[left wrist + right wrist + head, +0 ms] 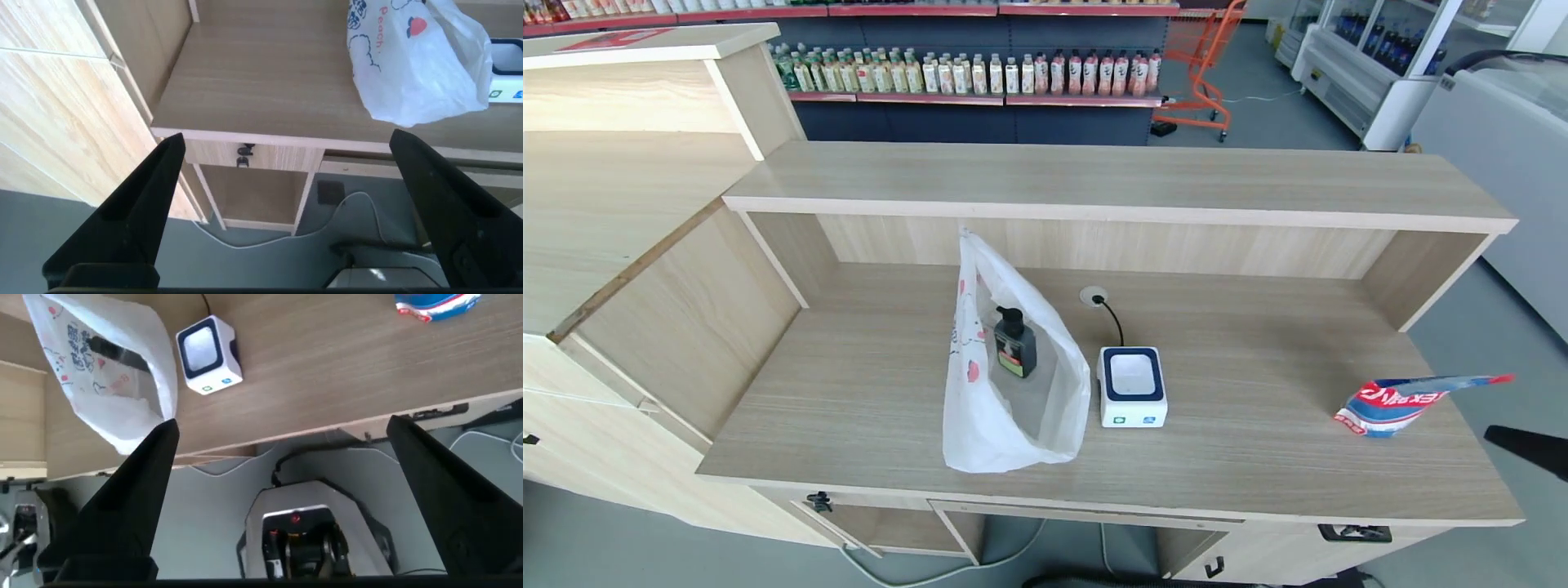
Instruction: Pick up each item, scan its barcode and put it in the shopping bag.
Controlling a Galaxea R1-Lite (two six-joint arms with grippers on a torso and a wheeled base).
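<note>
A white plastic shopping bag (1013, 408) stands open on the wooden counter (1258, 351), left of centre. A dark pump bottle (1015, 343) stands upright inside it. Just right of the bag is the white and blue barcode scanner (1131, 385), its cable running to a hole behind it. A blue, red and white pouch (1396, 402) lies near the counter's right end. My left gripper (288, 140) is open and holds nothing, raised in front of the counter's front edge, near the bag (417, 65). My right gripper (283, 426) is open too, above the level of the front edge, with the scanner (208, 355) and pouch (437, 304) beyond it.
A raised shelf (1094, 180) runs along the counter's back, with side walls at both ends. A taller wooden unit (629, 204) stands at the left. Open compartments and cables (270, 196) sit under the counter. Bare counter lies between scanner and pouch.
</note>
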